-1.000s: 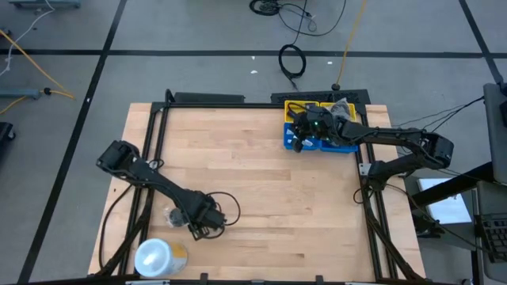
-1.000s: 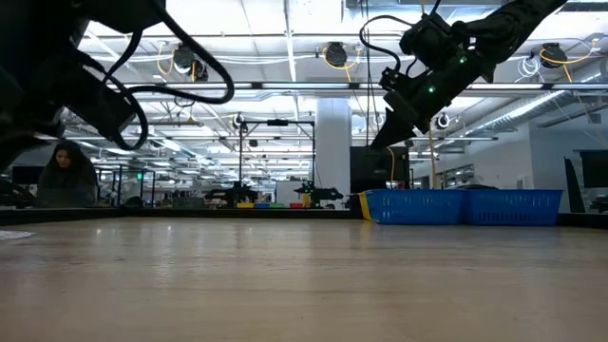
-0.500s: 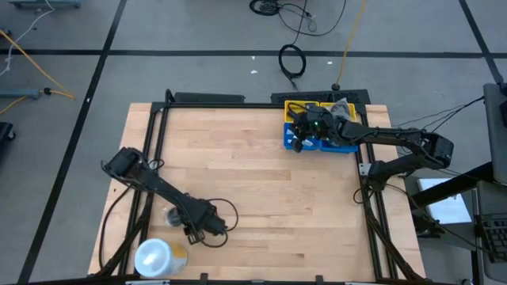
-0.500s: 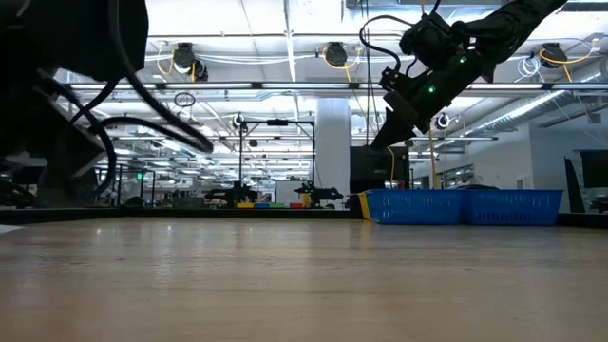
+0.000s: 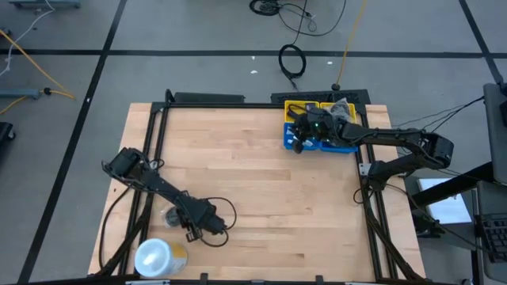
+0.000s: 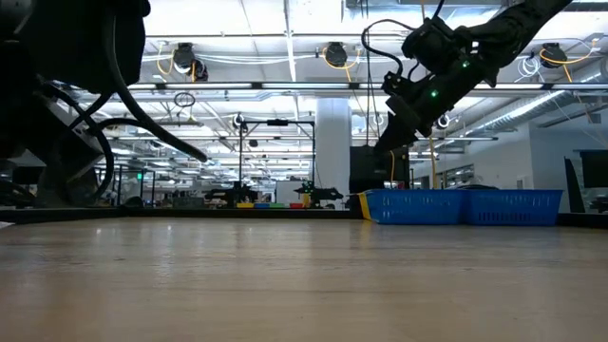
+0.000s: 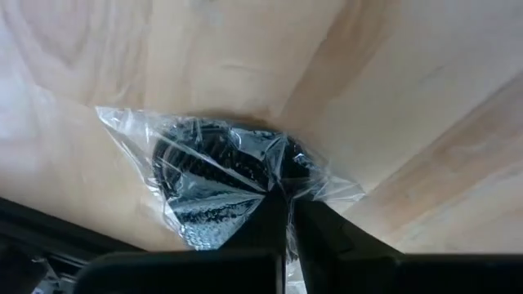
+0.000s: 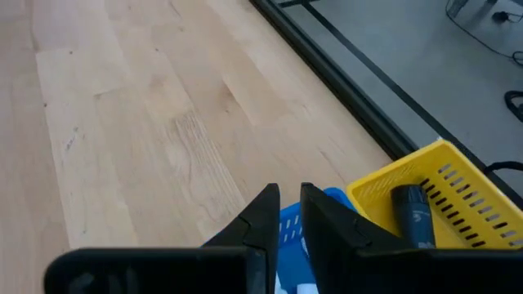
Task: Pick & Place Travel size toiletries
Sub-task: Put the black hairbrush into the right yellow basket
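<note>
Lying on the wooden counter (image 5: 253, 174) near its front left corner, a dark round flat toiletry (image 7: 216, 175) sealed in a crinkled clear plastic bag (image 7: 131, 131) is what we are looking at first; in the left wrist view the left end effector (image 7: 288, 214) is sitting right at the bag's edge with its two dark fingers pressed together, and they seem to be pinching the plastic, though we cannot tell this for sure. From above, we are seeing that same left end effector (image 5: 207, 226) low over the counter, just beside the bagged piece (image 5: 172, 215), with a large white-and-yellow tub (image 5: 158, 257) standing near it at the front edge. Well apart, at the far right corner, a blue basket (image 5: 321, 144) and a yellow basket (image 8: 458, 192) are sitting side by side, and a dark navy tube (image 8: 411, 214) is lying in the yellow one. We are finding the right end effector (image 8: 290, 204) hanging above the blue basket, its fingers nearly together and holding nothing.
</note>
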`<state>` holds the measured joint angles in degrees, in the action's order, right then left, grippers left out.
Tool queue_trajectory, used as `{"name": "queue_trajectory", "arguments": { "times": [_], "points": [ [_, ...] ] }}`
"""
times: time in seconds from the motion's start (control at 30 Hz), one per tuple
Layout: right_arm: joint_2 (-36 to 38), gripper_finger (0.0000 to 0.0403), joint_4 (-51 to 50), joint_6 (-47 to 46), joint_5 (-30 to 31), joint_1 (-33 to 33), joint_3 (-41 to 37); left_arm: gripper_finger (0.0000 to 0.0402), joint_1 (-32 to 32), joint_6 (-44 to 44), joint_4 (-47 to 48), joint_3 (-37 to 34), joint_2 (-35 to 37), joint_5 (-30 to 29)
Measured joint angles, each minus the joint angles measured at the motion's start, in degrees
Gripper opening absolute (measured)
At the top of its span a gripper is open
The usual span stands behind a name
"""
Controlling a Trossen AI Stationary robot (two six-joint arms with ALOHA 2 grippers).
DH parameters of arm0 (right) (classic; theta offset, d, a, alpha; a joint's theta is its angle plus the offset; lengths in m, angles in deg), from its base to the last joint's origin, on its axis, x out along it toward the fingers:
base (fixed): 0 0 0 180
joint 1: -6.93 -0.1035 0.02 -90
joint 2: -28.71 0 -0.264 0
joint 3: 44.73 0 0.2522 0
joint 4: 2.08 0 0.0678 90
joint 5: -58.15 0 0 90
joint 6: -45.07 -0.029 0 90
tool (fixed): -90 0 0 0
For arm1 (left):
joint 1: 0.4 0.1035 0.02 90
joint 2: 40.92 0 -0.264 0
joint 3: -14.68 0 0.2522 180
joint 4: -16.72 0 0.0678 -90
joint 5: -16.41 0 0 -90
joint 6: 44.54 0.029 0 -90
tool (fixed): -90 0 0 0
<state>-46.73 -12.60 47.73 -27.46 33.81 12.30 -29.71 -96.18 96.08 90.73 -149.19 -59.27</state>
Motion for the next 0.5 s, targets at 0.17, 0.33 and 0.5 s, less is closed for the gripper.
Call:
{"name": "queue_trajectory", "arguments": {
  "times": [0.17, 0.33, 0.5],
  "points": [
    [0.0, 0.0048, 1.54, 0.0, -0.01, 0.0, 0.0, 0.0003, 0.72, -0.58, 2.76, 0.0, 0.37, -0.44],
    [0.0, 0.0048, 2.48, -0.02, -0.02, 0.0, -0.02, 0.0001, 0.8, -1.5, 4.61, 1.42, 2.97, -4.26],
    [0.0, 0.0048, 2.56, -0.02, -0.04, 0.0, -0.02, 0.0, 0.82, -2.17, 4.82, 5.43, 8.02, -12.97]
  ]
}}
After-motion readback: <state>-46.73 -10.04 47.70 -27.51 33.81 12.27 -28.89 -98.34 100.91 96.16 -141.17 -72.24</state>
